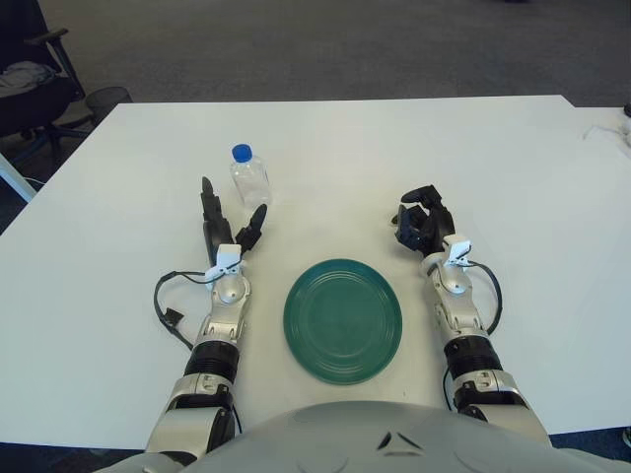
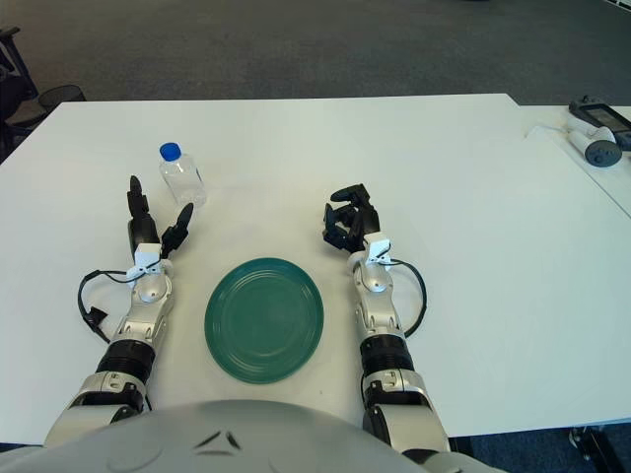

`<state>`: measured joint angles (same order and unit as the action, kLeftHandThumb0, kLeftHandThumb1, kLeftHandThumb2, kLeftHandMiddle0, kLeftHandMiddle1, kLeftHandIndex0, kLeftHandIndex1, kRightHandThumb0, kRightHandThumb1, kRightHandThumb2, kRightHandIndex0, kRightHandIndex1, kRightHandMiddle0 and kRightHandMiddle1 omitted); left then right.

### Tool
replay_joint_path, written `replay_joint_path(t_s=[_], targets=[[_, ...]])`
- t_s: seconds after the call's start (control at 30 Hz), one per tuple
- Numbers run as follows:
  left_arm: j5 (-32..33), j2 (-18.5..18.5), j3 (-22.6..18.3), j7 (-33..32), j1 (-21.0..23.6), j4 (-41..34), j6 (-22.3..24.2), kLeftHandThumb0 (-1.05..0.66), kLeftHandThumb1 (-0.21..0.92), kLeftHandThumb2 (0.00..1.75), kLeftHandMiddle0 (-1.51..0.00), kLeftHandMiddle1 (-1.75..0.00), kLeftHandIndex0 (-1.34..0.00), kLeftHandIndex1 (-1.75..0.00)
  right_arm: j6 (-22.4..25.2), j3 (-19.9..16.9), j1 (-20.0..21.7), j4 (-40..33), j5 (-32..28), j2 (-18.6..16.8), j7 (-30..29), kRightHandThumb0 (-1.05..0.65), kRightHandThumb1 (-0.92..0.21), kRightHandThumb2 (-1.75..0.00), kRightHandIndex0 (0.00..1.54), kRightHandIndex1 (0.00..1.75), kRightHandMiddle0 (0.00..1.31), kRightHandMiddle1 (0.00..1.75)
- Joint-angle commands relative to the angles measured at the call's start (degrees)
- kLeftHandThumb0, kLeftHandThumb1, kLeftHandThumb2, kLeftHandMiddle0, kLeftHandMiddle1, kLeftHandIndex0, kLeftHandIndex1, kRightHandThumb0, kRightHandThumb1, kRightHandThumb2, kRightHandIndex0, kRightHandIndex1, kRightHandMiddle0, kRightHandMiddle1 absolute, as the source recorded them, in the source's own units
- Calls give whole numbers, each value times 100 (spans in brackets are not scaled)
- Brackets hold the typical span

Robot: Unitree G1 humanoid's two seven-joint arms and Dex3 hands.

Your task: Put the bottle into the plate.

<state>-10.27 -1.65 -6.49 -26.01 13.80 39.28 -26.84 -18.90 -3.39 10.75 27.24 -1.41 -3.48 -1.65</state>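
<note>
Left hand (image 1: 225,226) open beside bottle (image 1: 249,176) — plate (image 1: 343,319) empty.

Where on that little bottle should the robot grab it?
Probably around the clear body of the bottle, below its blue cap, coming from the near side with the left hand, whose open fingers are still just short of it. It stands upright, so a side grip suits.
</note>
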Motion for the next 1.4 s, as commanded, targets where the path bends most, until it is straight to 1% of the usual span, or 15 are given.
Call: replay_joint_path(t_s=[0.0, 0.37, 0.5, 0.9, 1.13, 1.37], targets=[[144, -44, -62, 112, 113, 646, 137, -105, 92, 21, 0, 0, 0, 0, 192, 8, -108, 183, -40, -25, 31, -1, -52, -105, 50, 164, 26, 174], [197, -45, -45, 100, 426, 1135, -87, -105, 92, 18, 0, 0, 0, 0, 296, 18, -154, 79, -25, -36, 4, -1, -52, -106, 51, 165, 26, 173], [145, -88, -19, 52, 603, 1385, -170, -105, 92, 18, 0, 0, 0, 0, 317, 39, -192, 16, -5, -45, -8, -1, -52, -106, 51, 165, 26, 174], [52, -122, 41, -159, 792, 1712, -340, -105, 92, 18, 0, 0, 0, 0, 355, 55, -210, -21, -1, -56, -24, -1, -52, -106, 50, 165, 26, 174], [44, -136, 73, -224, 882, 1833, -370, -105, 92, 17, 0, 0, 0, 0, 276, 62, -208, 20, 23, -67, -76, -1, -51, -108, 50, 167, 26, 174], [45, -166, 96, -243, 977, 1944, -385, -105, 92, 15, 0, 0, 0, 0, 305, 83, -212, 9, 39, -67, -108, -1, -50, -108, 51, 167, 25, 174]])
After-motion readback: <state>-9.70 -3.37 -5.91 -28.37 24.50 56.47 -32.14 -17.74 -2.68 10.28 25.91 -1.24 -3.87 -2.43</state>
